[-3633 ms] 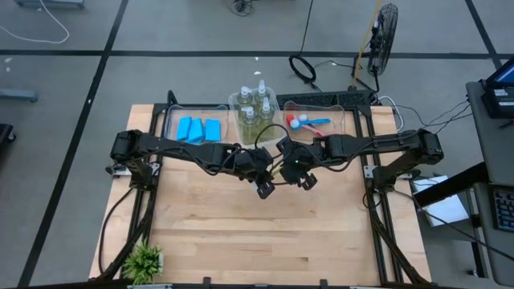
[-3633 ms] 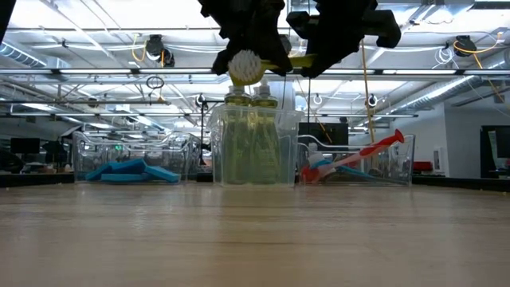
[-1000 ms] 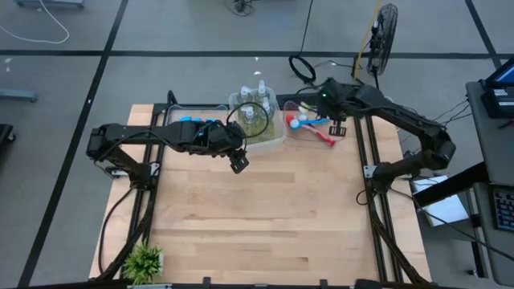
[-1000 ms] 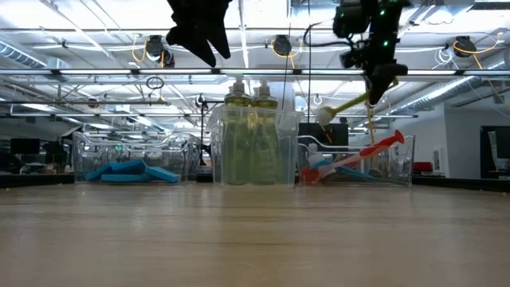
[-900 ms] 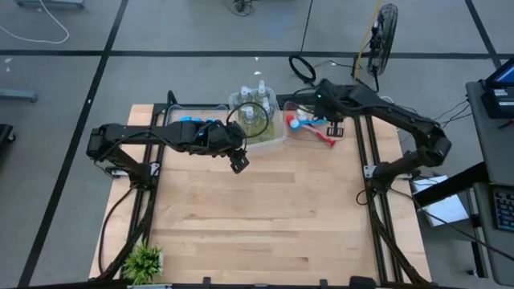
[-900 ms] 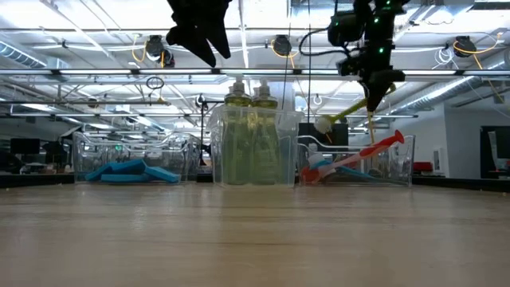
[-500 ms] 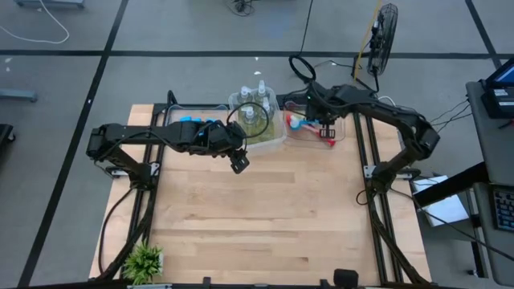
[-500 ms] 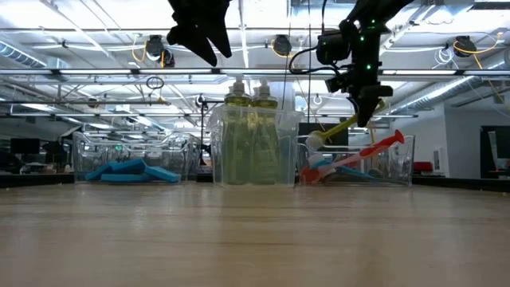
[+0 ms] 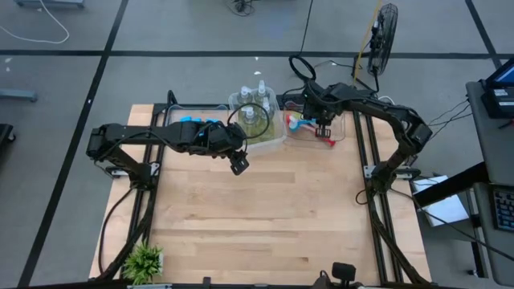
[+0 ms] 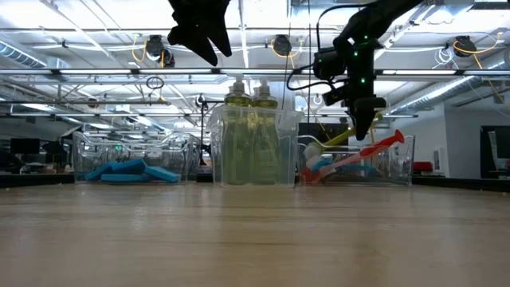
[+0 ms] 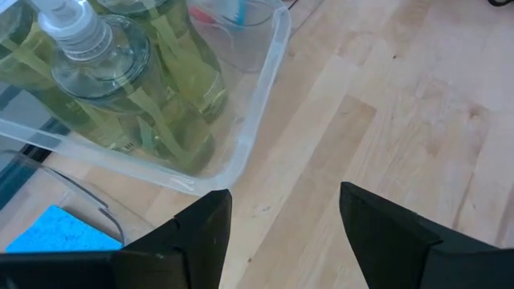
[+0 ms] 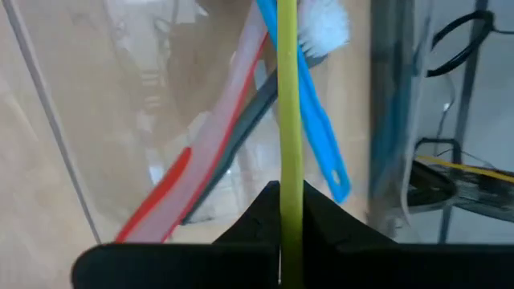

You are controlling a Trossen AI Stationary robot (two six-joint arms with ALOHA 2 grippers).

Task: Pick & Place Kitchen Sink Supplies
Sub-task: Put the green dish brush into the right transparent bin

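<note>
Most of the pale wooden tabletop [image 9: 257,217] in front of the middle clear plastic bin [image 9: 274,138] is lying bare, so we are seeing wide open room between that bin and the near edge. At the near left corner, well apart from the bin, a small green potted plant [image 9: 144,261] is standing.

Inside the middle bin, clear pump bottles of yellow-green liquid [image 10: 251,143] are standing upright together. To its left, a second clear bin [image 10: 131,155] is holding flat blue rectangular sponges [image 10: 131,170]. To its right, a third clear bin [image 10: 398,159] is holding a slim red long-handled brush [image 12: 173,189], a blue one [image 12: 313,120] and a dark grey one [image 12: 233,152], all lying slanted.

We are seeing the right gripper [image 10: 358,119] hanging over that right-hand bin, its fingers clamped shut on a yellow-green long-handled brush [image 12: 289,120], whose white bristle head is dipping down inside the bin. The left gripper [image 9: 238,164] is hovering just in front of the middle bin's near left corner, its fingers [image 11: 201,233] parted and holding nothing.
</note>
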